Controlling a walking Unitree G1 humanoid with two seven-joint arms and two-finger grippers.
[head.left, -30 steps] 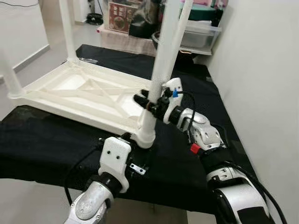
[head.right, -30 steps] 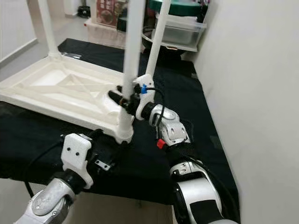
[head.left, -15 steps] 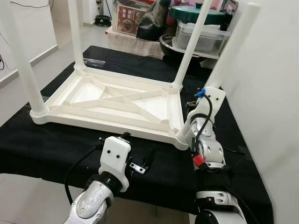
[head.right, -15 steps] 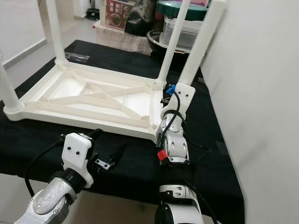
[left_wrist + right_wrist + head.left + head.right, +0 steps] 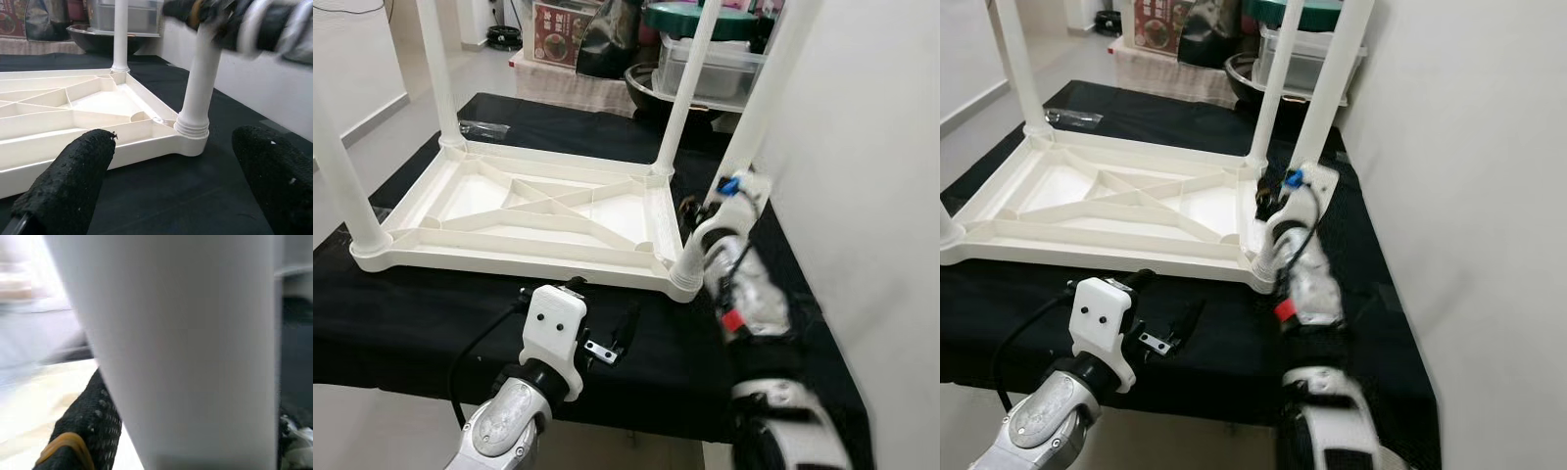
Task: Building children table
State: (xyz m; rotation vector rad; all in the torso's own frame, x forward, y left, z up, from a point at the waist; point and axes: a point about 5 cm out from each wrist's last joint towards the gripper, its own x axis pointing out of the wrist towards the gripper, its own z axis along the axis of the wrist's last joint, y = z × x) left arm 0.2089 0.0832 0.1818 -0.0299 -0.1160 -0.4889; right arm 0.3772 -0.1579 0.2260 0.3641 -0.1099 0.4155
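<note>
Cloth (image 5: 431, 313), black, under upturned white table (image 5: 524, 211); right tool (image 5: 1268, 211) clasping leg (image 5: 749, 127); left tool (image 5: 166, 181) released; wall (image 5: 871, 176) beside.

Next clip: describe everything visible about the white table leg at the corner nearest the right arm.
The near-right leg is a smooth white tube, plastic by its look, seated in a ribbed collar at the corner of the upturned white tabletop, which lies on black cloth. It leans slightly toward the wall. The right end effector is at the leg low down, one black finger beside it. The left end effector hovers open, apart.
</note>
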